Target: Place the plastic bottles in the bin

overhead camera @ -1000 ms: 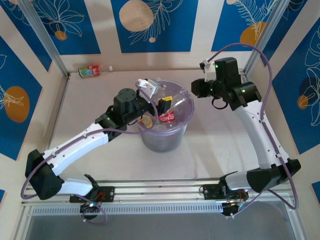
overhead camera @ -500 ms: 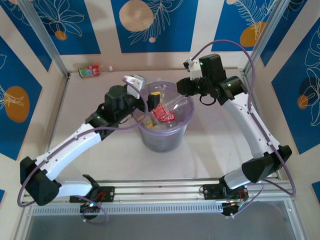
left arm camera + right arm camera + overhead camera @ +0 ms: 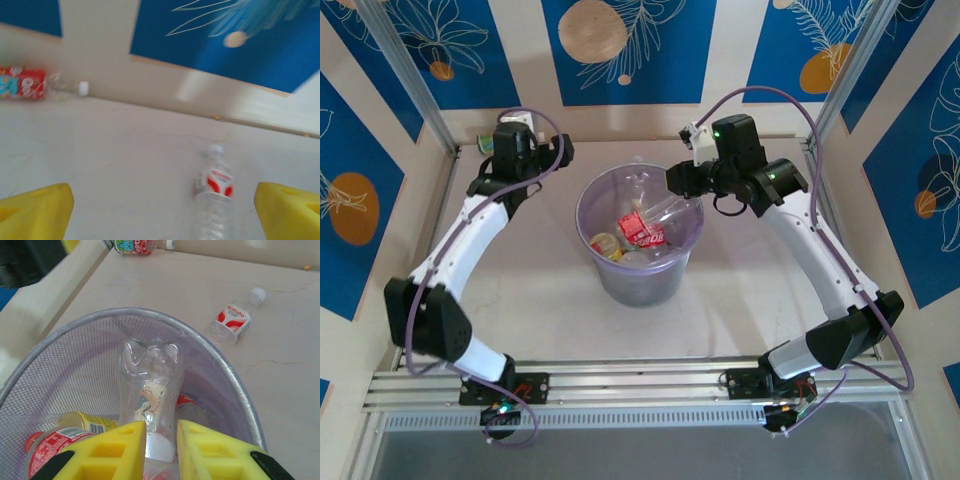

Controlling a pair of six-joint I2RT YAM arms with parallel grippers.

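The bin [image 3: 620,285] stands mid-table, a pale-purple bucket with several plastic bottles inside, among them a red-labelled one [image 3: 643,229]. My right gripper [image 3: 161,440] is shut on a clear crumpled bottle [image 3: 150,385] and holds it over the bin's rim [image 3: 240,390], on the far right side. My left gripper [image 3: 164,202] is open and empty, high over the table at the back left. A clear bottle with a red-and-white label [image 3: 215,187] lies ahead of it, nearer its right finger. A red-and-green labelled bottle [image 3: 25,83] lies by the back wall.
The back wall and the corner post stand close behind the left gripper. Beyond the bin, the right wrist view shows the red-and-white labelled bottle [image 3: 232,320] on open table. A yellow-labelled bottle [image 3: 87,422] lies inside the bin.
My left gripper opened, dropped its red-labelled bottle into the bin, and swung to the back left corner. My right gripper carried the clear bottle left to the bin's rim.
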